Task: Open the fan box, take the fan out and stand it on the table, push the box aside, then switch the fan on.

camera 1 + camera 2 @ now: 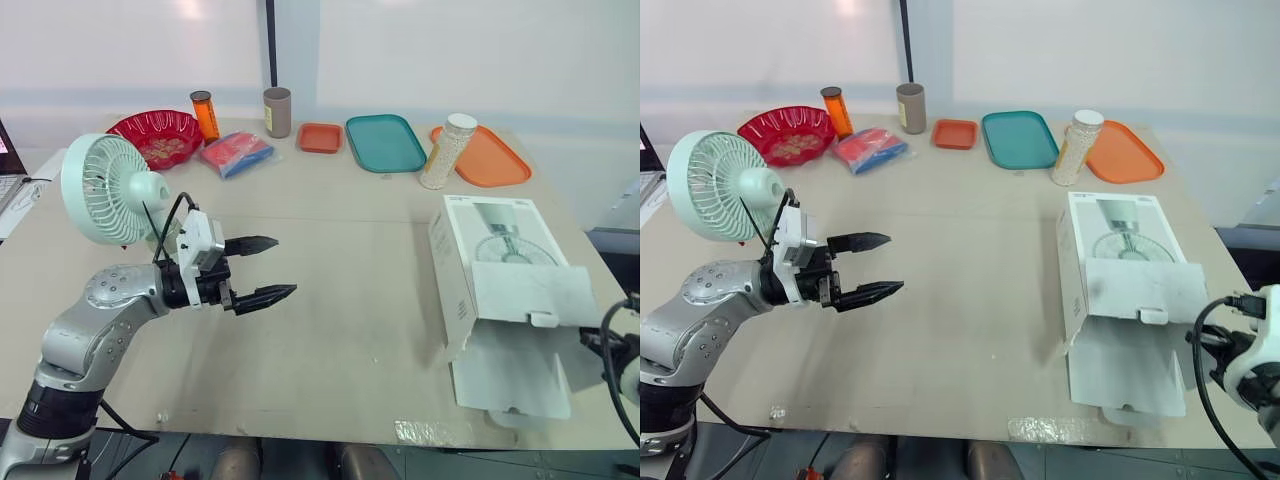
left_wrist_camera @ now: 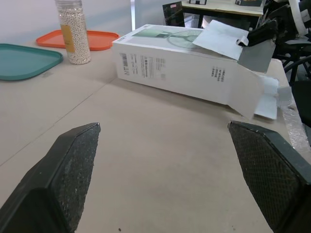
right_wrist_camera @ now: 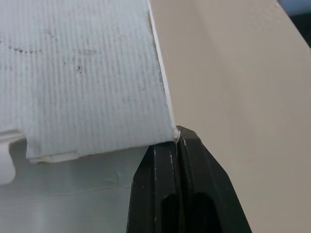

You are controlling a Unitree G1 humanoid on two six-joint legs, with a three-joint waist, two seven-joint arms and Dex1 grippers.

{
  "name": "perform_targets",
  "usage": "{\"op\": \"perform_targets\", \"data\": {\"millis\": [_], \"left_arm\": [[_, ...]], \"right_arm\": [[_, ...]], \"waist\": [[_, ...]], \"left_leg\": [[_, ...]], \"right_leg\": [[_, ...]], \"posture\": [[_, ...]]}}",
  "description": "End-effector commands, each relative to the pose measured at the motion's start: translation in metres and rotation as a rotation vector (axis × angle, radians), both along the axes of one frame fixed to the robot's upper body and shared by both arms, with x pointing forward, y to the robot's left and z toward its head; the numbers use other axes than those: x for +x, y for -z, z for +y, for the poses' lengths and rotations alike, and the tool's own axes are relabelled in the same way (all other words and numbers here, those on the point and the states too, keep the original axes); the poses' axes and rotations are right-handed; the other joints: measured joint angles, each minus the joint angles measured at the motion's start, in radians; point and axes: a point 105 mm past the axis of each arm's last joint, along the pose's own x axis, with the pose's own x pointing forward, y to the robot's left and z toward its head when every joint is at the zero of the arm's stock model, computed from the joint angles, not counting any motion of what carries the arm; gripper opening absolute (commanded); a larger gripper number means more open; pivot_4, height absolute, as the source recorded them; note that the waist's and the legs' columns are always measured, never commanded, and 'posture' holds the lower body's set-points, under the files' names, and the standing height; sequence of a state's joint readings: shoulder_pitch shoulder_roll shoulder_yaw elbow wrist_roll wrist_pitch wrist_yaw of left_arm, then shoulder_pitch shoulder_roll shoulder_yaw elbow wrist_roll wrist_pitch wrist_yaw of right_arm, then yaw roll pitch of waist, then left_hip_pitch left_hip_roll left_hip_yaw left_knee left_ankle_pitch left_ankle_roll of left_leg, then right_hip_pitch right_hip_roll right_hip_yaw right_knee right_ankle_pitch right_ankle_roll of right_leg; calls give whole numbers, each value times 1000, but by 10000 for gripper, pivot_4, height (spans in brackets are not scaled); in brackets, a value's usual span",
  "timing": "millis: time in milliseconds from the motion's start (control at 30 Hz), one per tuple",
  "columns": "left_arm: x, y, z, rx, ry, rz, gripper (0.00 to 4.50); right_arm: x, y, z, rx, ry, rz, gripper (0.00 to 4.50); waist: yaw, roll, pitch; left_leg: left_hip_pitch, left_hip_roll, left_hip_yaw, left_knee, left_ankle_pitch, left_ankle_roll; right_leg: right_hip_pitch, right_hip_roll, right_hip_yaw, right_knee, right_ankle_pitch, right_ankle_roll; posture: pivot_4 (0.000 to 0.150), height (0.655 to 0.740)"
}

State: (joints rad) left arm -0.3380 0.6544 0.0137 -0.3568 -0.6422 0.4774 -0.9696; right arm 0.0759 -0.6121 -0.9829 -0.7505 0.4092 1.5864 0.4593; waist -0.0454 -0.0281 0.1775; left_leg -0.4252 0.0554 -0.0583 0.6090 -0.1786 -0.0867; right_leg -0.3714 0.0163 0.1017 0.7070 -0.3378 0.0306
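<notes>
Right wrist view: right pincer (image 3: 177, 136) tight on corner of box flap (image 3: 82, 73).

I see matt white card on the fan box (image 1: 470, 290), its flap (image 3: 82, 73) finely ribbed; a smooth matt table (image 1: 340, 300); pale plastic fan (image 1: 105, 190); rough cross-hatched pads (image 2: 73, 165) on the left gripper (image 1: 286, 265)

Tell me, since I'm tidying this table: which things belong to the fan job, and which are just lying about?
Job: fan, fan box.

Lying about: red bowl, orange bottle, brown cup, red-and-blue packet, small orange tray, teal tray, bead jar, large orange tray.
</notes>
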Motion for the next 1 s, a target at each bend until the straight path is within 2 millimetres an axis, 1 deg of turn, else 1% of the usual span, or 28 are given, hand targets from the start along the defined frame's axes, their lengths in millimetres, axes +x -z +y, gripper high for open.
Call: {"op": "perform_targets", "data": {"millis": [33,133,300,533,633,733,767,800,867,900,933,967,1000], "left_arm": [[0,-8,0,-2,18,-50,45000],[-1,-8,0,-1,25,-51,45000],[-3,-6,0,1,31,-48,45000],[-3,-4,0,-2,24,-45,45000],[-5,-2,0,0,25,-48,45000],[-5,-1,0,-1,20,-50,45000],[-5,-1,1,-2,19,-50,45000],[-5,0,1,-2,18,-51,45000],[-6,0,1,-4,18,-50,45000],[-6,1,1,-5,19,-49,45000],[-6,1,1,-6,19,-49,45000],[-6,2,1,-8,20,-47,45000],[-6,2,1,-9,21,-46,45000]], "right_arm": [[-7,-7,-21,-52,20,-8,713],[-9,-5,-37,-82,25,21,713],[-4,-3,-57,-169,-28,62,713],[11,-6,-66,-200,-87,66,713],[13,1,-72,-195,-72,95,713],[14,-1,-73,-217,-72,93,8164],[15,-2,-72,-219,-76,85,13276],[15,-5,-71,-231,-73,76,16948],[14,-12,-67,-258,-88,63,25871],[14,-15,-66,-270,-94,58,29201],[13,-17,-65,-276,-97,55,34425],[11,-19,-63,-301,-108,58,37039],[10,-21,-62,-317,-116,61,42105]], "waist": [[0,0,0],[-1,0,0],[-1,0,0],[-1,0,0],[-1,0,0],[-1,1,0],[-1,1,0],[-1,1,-1],[-1,1,-1],[-1,1,-1],[-1,2,-1],[-1,2,-1],[-1,2,-1]], "left_leg": [[0,0,0,0,0,0],[1,0,0,0,0,0],[1,0,1,0,0,1],[2,0,1,0,0,1],[2,0,1,0,0,1],[2,0,1,0,-1,1],[2,0,1,0,-1,1],[2,0,1,0,-1,1],[2,0,1,0,-1,1],[2,0,1,0,-1,1],[2,-1,1,0,-1,1],[2,0,1,0,-1,1],[2,-1,1,0,-1,1]], "right_leg": [[0,0,0,0,0,0],[1,0,0,0,0,0],[1,0,1,0,0,1],[2,0,1,0,0,1],[2,0,1,0,-1,1],[2,0,1,-1,-1,1],[2,0,1,-1,-1,1],[2,0,1,-1,-1,1],[2,0,1,-1,-1,1],[2,0,1,-1,-1,1],[2,0,1,-1,-1,1],[2,0,1,-1,-1,2],[2,0,1,-1,-1,2]], "posture": [[1500,7400],[1500,7400],[1500,7400],[1500,7400],[1500,7400],[1500,7400],[1500,7400],[1500,7400],[1500,7400],[1500,7400],[1500,7400],[1500,7400],[1500,7400]]}}
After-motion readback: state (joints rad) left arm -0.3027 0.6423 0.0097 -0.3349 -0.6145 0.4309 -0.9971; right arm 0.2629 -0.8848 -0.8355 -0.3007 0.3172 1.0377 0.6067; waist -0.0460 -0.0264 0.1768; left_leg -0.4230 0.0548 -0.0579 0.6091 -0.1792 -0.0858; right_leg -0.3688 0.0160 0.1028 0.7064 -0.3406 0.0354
